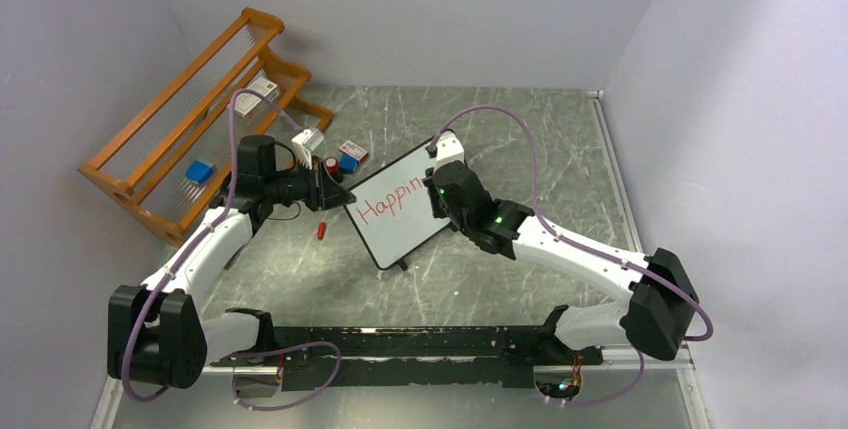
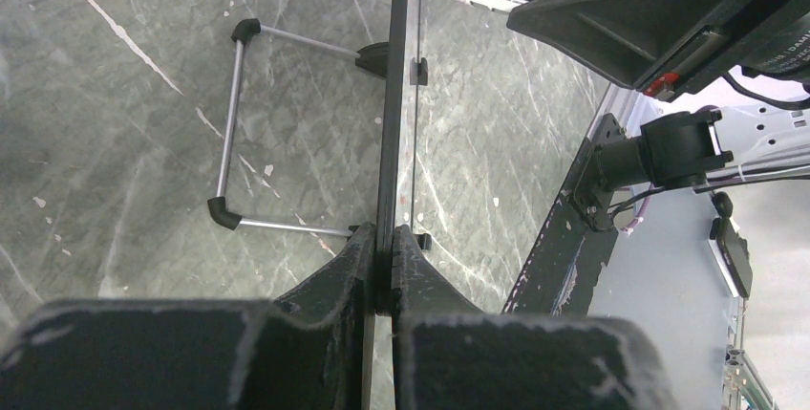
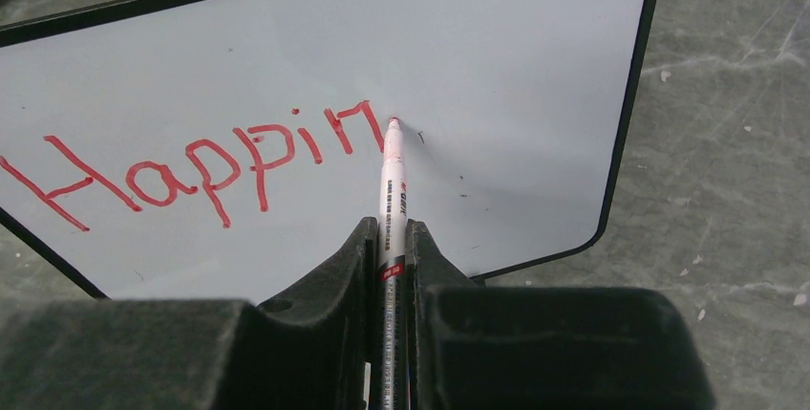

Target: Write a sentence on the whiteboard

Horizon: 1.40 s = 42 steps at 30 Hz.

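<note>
The whiteboard stood tilted on its wire stand near the middle of the bench. The left claw was clenched on the thin black frame at one edge. The right claw was clenched around a marker, whose tip touched the white face just after the last red letter. The sentence read only "Happin" and looked unfinished.

The main risk lay in pressure. The board was pinched at a single edge, so a hard push from the tip could have twisted it in that grip or rocked it back on the stand, leaving the next stroke wobbly or broken. Too light a touch would have left gaps in the line. The marker sat in a narrow pinch, and drag along the surface could have slid or turned it between the fingers.

The lettering climbed as it went right. A fair stretch of white remained between the tip and the rounded right-hand frame, though wide letters might have run the tip onto that frame. Below the word there was a free band for a second line, narrowing toward the lower left corner.

A red cap lay on the bench just beside the board's left corner, and small red and blue things sat near the left claw. The wooden rack stood well apart.
</note>
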Tool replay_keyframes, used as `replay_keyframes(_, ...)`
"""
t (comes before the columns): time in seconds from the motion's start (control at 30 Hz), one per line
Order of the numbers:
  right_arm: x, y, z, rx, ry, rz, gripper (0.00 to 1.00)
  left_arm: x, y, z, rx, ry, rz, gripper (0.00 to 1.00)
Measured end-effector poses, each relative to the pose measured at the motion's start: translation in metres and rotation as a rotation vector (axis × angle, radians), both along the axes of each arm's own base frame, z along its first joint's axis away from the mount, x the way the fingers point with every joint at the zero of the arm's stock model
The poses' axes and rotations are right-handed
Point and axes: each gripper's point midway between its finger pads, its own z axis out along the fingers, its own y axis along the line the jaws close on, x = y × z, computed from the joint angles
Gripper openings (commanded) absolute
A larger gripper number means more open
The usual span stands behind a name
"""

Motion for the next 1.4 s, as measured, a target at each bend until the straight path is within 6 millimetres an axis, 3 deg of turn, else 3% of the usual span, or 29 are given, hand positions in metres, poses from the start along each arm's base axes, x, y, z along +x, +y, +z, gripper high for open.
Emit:
replay_keyframes(0.9,0.011,-0.011,-0.003,-0.034,-0.013,-0.042,0.00,0.000,0.000,0.000,0.000,0.002,0.000,0.05)
replay_keyframes(1.4,0.016,-0.003,0.011,-0.004,-0.043,-0.023,0.00,0.000,0.000,0.000,0.000,0.002,0.000,0.05)
